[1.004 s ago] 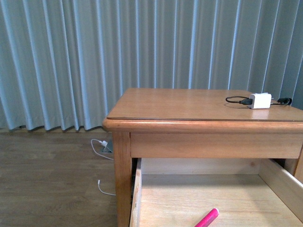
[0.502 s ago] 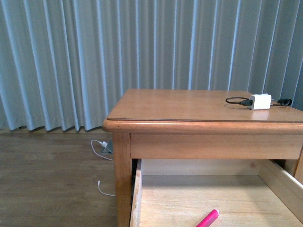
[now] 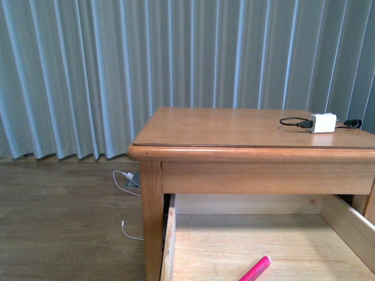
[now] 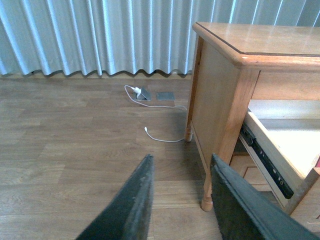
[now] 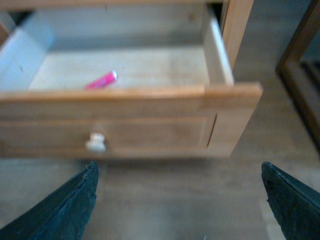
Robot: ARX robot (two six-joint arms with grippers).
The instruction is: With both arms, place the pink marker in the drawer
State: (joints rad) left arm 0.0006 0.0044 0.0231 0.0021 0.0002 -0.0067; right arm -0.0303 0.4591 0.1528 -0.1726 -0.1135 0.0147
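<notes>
The drawer (image 3: pixel 170 243) stands open under the top of the wooden bench (image 3: pixel 234 127), and the only thing I can see in it is the pink marker (image 3: pixel 256 268). It lies flat on the pale floor of the drawer, slanted, clear of both side walls and towards the front panel. In the right wrist view the marker (image 5: pixel 101 80) shows as a short, thick, hot-pink stick with a whitish tip at one end, though that view is blurred. The front view cuts off its near end.

The drawer (image 5: pixel 150 131) has a honey-coloured front with a recessed rectangular panel and one round knob (image 5: pixel 95 142). Its inside is lighter, bare wood with a faint grain. The bench has a smooth top with a rounded edge. On its far right side sits a small white charger block (image 3: pixel 323 123) with a black cable (image 3: pixel 291 123) looped beside it.

The left claw (image 4: pixel 182 200) is spread open with nothing in it, out over the wood-plank floor (image 4: pixel 75 150) beside the bench leg. The right claw (image 5: pixel 175 200) is spread wide and empty too, in front of the drawer and below its knob. Behind everything hangs a pleated grey-blue curtain (image 3: pixel 88 70), and a thin white cord (image 4: pixel 160 137) lies on the floor.
</notes>
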